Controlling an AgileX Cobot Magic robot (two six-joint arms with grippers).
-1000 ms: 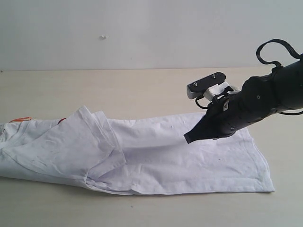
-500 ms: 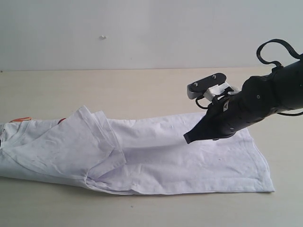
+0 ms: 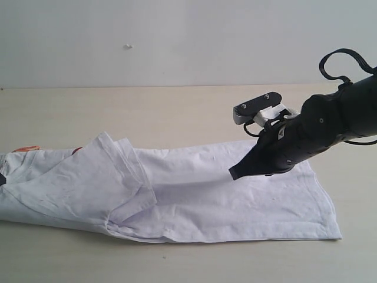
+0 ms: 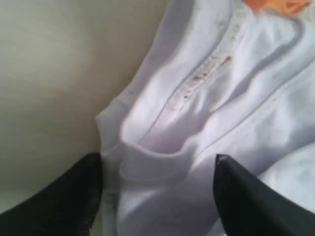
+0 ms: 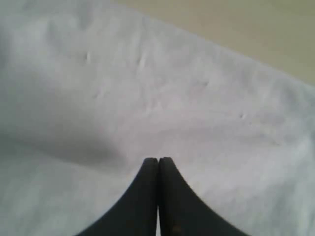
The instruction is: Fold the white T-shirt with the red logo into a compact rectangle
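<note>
— Two grippers: how do they stand?
— The right gripper (image 5: pixel 158 164) is pressed together, empty, above the white T-shirt (image 3: pixel 206 194) on the table (image 3: pixel 147 112). Only the left wrist view shows how the left gripper (image 4: pixel 157 169) stands: spread over the shirt's edge, near the orange tag (image 4: pixel 275 5).

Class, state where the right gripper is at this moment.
In the exterior view the right gripper, shut, hovers right of centre over the white T-shirt, toward its hem end.
</note>
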